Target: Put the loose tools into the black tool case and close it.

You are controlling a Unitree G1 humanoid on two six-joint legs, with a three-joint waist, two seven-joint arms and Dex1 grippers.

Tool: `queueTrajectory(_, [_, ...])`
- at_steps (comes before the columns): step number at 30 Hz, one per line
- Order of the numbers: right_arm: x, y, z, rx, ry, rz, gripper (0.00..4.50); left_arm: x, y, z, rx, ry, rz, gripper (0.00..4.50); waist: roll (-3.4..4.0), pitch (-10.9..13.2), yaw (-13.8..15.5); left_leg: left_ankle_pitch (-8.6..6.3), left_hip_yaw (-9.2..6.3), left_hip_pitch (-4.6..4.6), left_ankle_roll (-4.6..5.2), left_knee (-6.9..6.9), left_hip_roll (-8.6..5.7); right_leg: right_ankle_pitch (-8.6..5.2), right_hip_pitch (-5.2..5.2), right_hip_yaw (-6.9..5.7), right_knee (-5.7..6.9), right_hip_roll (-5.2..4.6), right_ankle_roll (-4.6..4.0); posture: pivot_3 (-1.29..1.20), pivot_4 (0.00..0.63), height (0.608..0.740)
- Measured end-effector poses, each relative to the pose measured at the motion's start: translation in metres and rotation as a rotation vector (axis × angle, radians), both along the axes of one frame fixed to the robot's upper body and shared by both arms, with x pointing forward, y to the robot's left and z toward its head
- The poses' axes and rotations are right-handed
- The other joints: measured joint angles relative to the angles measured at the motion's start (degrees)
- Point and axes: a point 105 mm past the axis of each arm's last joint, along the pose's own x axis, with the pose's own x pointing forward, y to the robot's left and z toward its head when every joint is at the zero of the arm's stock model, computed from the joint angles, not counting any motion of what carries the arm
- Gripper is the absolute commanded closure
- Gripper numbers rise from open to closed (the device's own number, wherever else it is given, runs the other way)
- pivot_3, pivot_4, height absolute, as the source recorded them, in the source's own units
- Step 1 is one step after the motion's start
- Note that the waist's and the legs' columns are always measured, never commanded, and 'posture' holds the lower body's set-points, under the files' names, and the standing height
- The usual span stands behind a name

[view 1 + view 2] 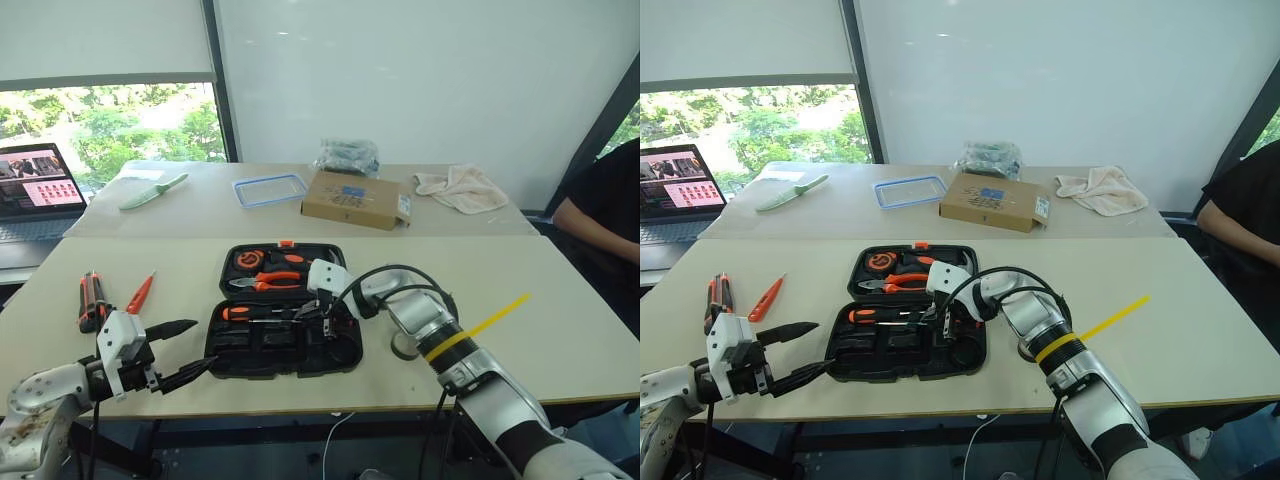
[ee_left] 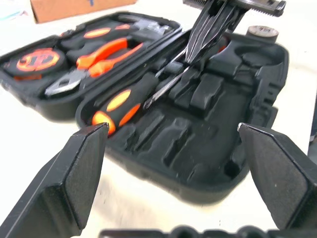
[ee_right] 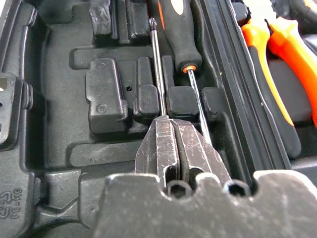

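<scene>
Near the worktop's [image 1: 560, 330] left edge lie a black-and-orange utility knife [image 1: 90, 302] and, just beside it, a slim orange screwdriver [image 1: 141, 292], both well apart from the case. At the front left corner the left gripper [image 1: 180, 352] hangs just above the worktop with its fingers [image 2: 74, 173] spread wide and nothing between them; they point toward the front left corner of the black tool case [image 1: 283, 352], which lies open in the middle of the worktop, near but not touching them. In the case's near half, a black-and-orange screwdriver [image 2: 124, 101] rests along the rear row of slots, handle toward the left. Over that same half the right gripper [image 1: 322, 322] reaches in from the right, its fingers [image 3: 168, 148] pressed together on the thin metal shaft of a second screwdriver [image 3: 157, 69], whose tip points away along the moulded slots, just beside the first one's shaft. The far half holds orange-handled pliers [image 1: 268, 281] and a tape measure [image 1: 246, 259]. A small dark tape roll [image 1: 402, 347] sits just right of the case, partly hidden by the right arm.
</scene>
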Motion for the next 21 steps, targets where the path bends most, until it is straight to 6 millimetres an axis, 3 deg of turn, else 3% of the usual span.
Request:
queueTrajectory(3, [-0.006,-0.007,0.02,0.182,0.006,-0.007,3.32,-0.009,0.021,-0.003,-0.009,-0.009,0.118,0.0,0.08,0.05,0.13,0.0,-0.02,-0.15,-0.01,-0.02,0.0,0.01,-0.12,-0.01,-0.04,-0.03,0.0,0.0,0.15,0.74])
queueTrajectory(6, [-0.016,-0.032,0.058,0.33,-0.088,-0.004,2.31,-0.022,0.047,-0.006,-0.023,-0.032,0.267,0.0,0.1,0.06,0.42,-0.07,-0.07,-0.15,0.03,-0.02,0.0,0.0,-0.05,-0.11,-0.16,-0.07,0.0,0.0,0.15,0.74])
queueTrajectory(7, [-0.023,-0.047,0.066,0.376,-0.13,-0.022,2.03,-0.029,0.064,-0.01,-0.048,-0.027,0.372,0.0,0.08,0.05,0.66,-0.11,-0.13,-0.14,0.05,-0.04,0.0,0.0,0.03,-0.21,-0.25,-0.09,0.0,0.0,0.15,0.74])
queueTrajectory(10, [-0.037,-0.079,0.054,0.435,-0.13,-0.084,0.99,-0.05,0.1,-0.023,-0.098,-0.003,0.601,0.0,-0.02,-0.01,0.76,-0.16,-0.21,-0.18,0.07,-0.06,0.01,0.0,0.09,-0.33,-0.49,-0.1,0.02,0.0,0.15,0.74])
queueTrajectory(13, [-0.056,-0.102,0.038,0.512,-0.12,-0.111,0.06,-0.063,0.12,-0.03,-0.13,0.0,0.75,0.0,-0.02,0.0,1.01,-0.17,-0.2,-0.17,0.08,-0.06,0.01,0.0,0.12,-0.34,-0.54,-0.1,0.03,0.0,0.15,0.74])
queueTrajectory(19, [-0.068,-0.129,0.042,0.601,-0.163,-0.221,0.06,-0.051,0.13,-0.023,-0.198,0.01,0.871,0.0,-0.03,0.03,1.14,0.01,-0.17,0.05,-0.09,-0.04,0.06,0.01,0.24,-0.28,-0.44,-0.04,0.04,0.0,0.15,0.74])
queueTrajectory(21, [-0.067,-0.132,0.044,0.602,-0.182,-0.24,0.06,-0.028,0.123,-0.013,-0.23,0.035,0.842,0.0,-0.12,0.06,1.33,0.12,-0.23,0.08,-0.18,-0.02,0.06,-0.14,0.22,-0.3,-0.22,-0.02,0.27,0.0,0.15,0.74])
